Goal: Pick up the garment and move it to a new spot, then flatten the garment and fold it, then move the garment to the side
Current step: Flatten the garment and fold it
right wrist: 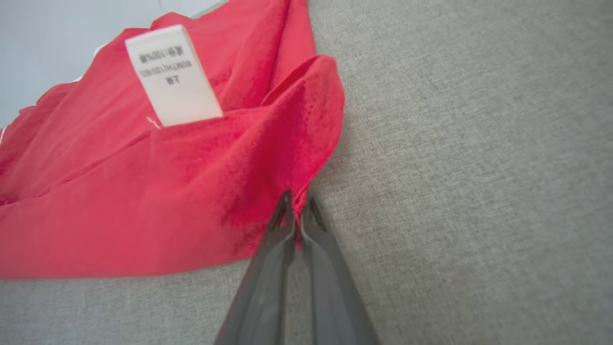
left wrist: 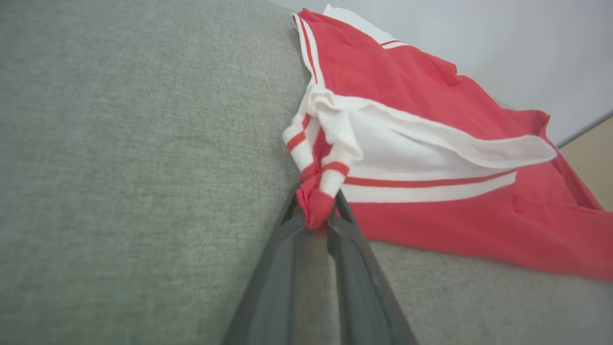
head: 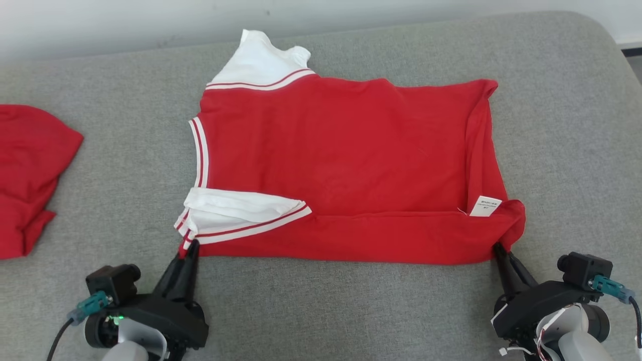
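Head view: red T-shirt (head: 341, 165) lies spread out and mostly flat in the middle of a grey upholstered surface (head: 351, 311), collar side to the robot's left, hem to the right. One white sleeve (head: 235, 213) with red stripes is folded over the near edge; the other white sleeve sticks out at the far edge. A care label (head: 485, 206) shows at the near right corner. The left gripper (head: 189, 248) touches the shirt's near left corner and the right gripper (head: 499, 249) touches the near right corner. A second red garment (head: 27, 170) lies crumpled at the far left of the same surface, well apart from the shirt. A white wall (head: 125, 20) runs behind the surface, and a bit of floor (head: 633, 57) shows at the upper right.

Left wrist view: the left gripper (left wrist: 316, 215) has its fingers pressed onto a bunched wad of red cloth and striped cuff, pinching it. That corner is lifted slightly off the grey weave. The white wall is behind, with a tan strip of floor at the right edge.

Right wrist view: the right gripper (right wrist: 298, 211) fingertips are nearly together, pinching a thin fold of the red hem corner. The care label stands upright just above, its print upside down. Grey fabric covers the right side, with pale wall at the top left.
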### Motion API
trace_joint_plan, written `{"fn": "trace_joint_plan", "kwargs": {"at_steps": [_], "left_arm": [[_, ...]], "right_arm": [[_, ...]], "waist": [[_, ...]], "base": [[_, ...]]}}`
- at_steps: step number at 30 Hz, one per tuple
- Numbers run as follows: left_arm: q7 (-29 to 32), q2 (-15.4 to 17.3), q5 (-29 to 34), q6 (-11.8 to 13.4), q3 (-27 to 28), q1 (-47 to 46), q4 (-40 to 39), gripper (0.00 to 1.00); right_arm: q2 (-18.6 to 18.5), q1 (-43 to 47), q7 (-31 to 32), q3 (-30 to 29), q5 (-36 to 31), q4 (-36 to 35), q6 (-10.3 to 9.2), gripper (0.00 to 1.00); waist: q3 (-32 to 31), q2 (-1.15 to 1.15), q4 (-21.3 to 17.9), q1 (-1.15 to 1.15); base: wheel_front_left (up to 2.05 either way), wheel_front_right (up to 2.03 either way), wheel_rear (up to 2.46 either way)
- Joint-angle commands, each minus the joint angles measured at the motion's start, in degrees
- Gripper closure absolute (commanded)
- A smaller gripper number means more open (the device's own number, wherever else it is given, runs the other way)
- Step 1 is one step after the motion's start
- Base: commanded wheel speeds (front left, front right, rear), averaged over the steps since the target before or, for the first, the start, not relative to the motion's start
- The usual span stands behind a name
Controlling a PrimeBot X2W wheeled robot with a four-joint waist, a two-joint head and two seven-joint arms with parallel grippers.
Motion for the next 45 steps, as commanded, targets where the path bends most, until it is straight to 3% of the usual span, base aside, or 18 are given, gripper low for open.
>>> {"fn": "trace_joint_plan", "kwargs": {"at_steps": [1,9,16,21,26,27,28,29,40,45], "left_arm": [[-0.3,0.0,-0.5,-0.3,-0.2,1.0,0.6,1.0],[-1.3,-0.5,-1.5,-0.4,0.4,8.2,-1.4,1.0],[-1.6,-2.2,-1.6,0.4,1.0,16.7,-5.0,1.0],[-1.5,-3.6,-0.6,1.0,0.7,21.3,-8.0,1.0],[-1.5,-5.0,0.0,1.7,0.1,23.5,-9.5,1.0],[-1.5,-5.2,0.1,1.8,0.2,23.4,-9.7,0.9],[-1.5,-5.3,0.5,1.9,0.5,23.0,-10.0,0.08],[-1.5,-5.4,0.8,1.9,0.8,22.7,-10.3,0.0],[-1.5,-5.7,7.0,3.0,10.9,20.4,-19.4,0.0],[-1.5,-5.1,13.2,3.5,16.2,19.1,-23.6,0.0]], "right_arm": [[-0.6,0.1,-1.0,0.2,0.6,0.5,-0.13,1.0],[-1.3,3.4,-2.4,2.1,1.9,0.5,-0.13,1.0],[-2.9,9.8,-0.7,2.3,3.2,-3.6,-0.13,1.0],[-4.5,16.1,1.4,-0.6,3.7,-7.6,-0.13,1.0],[-3.4,20.8,4.2,-3.8,2.5,-11.4,-0.13,1.0],[-3.6,21.1,4.0,-4.3,1.2,-12.1,-0.13,0.45],[-3.6,21.3,3.8,-4.4,-0.3,-12.7,-0.13,0.0],[-3.0,21.3,3.5,-4.6,-1.2,-13.2,-0.13,0.0],[-1.2,17.5,-4.8,-5.9,-7.6,-22.0,-0.13,0.0],[-0.7,15.3,-9.1,-5.1,-11.5,-24.1,-0.13,0.0]], "waist": [[-1.8,0.0,1.0,0.0],[-8.2,0.0,4.6,0.0],[-11.9,0.0,7.2,0.0],[-12.4,0.0,8.1,0.0],[-12.3,0.0,8.2,0.0],[-12.2,0.0,8.1,0.0],[-12.2,0.0,7.9,0.0],[-12.2,0.0,7.8,0.0],[-12.7,0.0,5.5,0.0],[-12.7,0.0,4.3,0.0]], "base": [[0.0,0.0,0.0],[0.0,0.0,0.0],[0.0,0.0,0.0],[0.0,0.0,0.0],[0.0,0.0,0.0],[0.0,0.0,0.0],[0.0,0.0,0.0],[0.0,0.0,0.0],[0.0,0.0,0.0],[0.0,0.0,0.0]]}}
